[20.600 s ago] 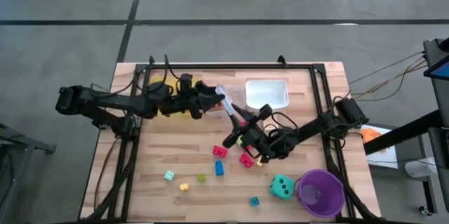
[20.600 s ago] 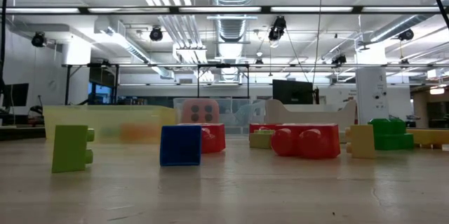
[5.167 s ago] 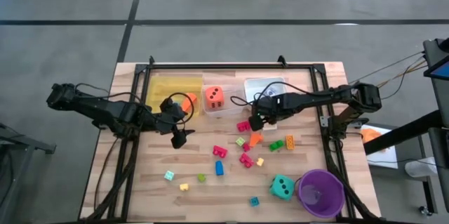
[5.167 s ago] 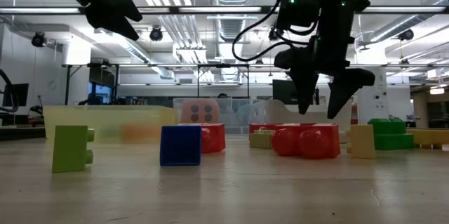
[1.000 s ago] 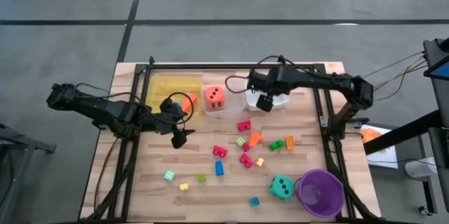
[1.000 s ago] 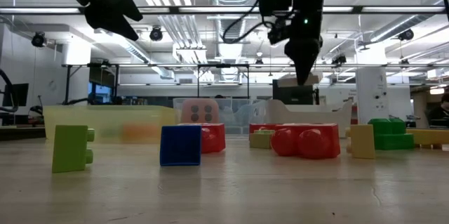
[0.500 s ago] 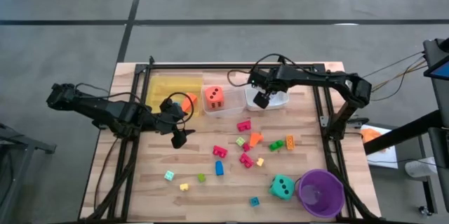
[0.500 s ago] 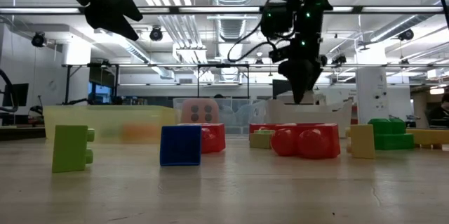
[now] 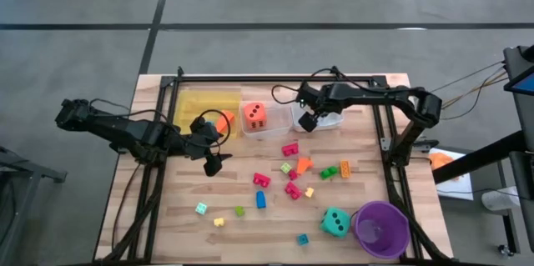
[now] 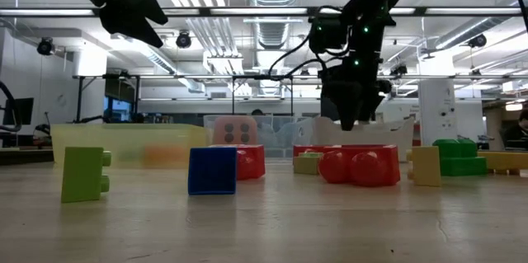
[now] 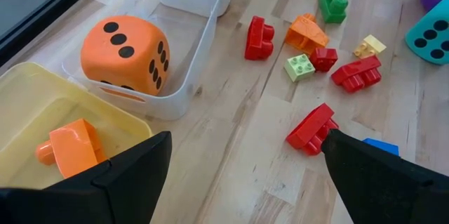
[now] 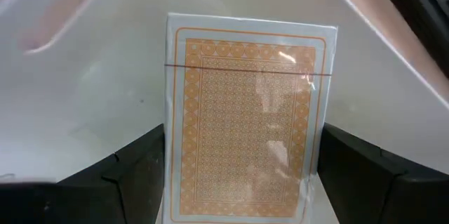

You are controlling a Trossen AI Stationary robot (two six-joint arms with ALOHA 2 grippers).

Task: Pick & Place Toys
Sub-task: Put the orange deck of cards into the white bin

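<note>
Right end effector [image 9: 307, 122]: lowered into the white tray [image 9: 332, 121], fingers clamped on a wrapped deck of orange-backed cards [image 12: 247, 117].
Left end effector [image 9: 214, 164]: fingers apart, hovering over the tabletop [image 9: 167, 216] beside the yellow tray [image 9: 193, 102].
Orange die [image 9: 254, 116]: in the clear tray.
Blocks [image 9: 290, 178]: scattered mid-tabletop.

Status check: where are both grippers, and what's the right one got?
Right gripper down over the white tray, fingers either side of the orange-backed card pack; grip unconfirmed. Left gripper open, empty, waiting beside the yellow tray. Nothing in the way.
</note>
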